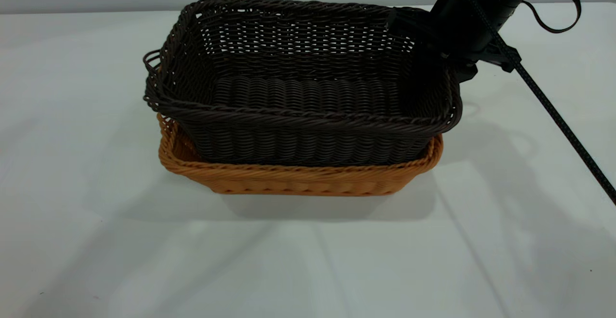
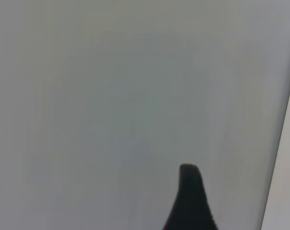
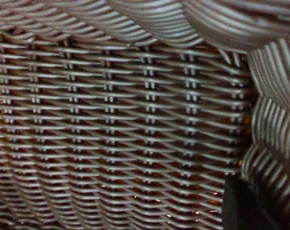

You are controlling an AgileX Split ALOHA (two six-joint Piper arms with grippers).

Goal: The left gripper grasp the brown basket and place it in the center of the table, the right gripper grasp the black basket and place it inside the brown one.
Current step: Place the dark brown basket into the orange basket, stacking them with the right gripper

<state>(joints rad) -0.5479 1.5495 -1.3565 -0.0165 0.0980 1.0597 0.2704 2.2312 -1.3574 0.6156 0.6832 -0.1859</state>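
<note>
black basket [image 1: 298, 92] hollow open above, right gripper [image 1: 464, 65] blocking right rim — table [image 1: 72, 188] bare

Black arm [image 1: 474, 10], braided black cable [image 1: 553, 111]

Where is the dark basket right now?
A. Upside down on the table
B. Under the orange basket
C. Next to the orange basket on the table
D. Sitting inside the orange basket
D. The black basket sits upright, nested in the brown basket, whose rim shows around its base, with the right gripper at its right end.
</note>
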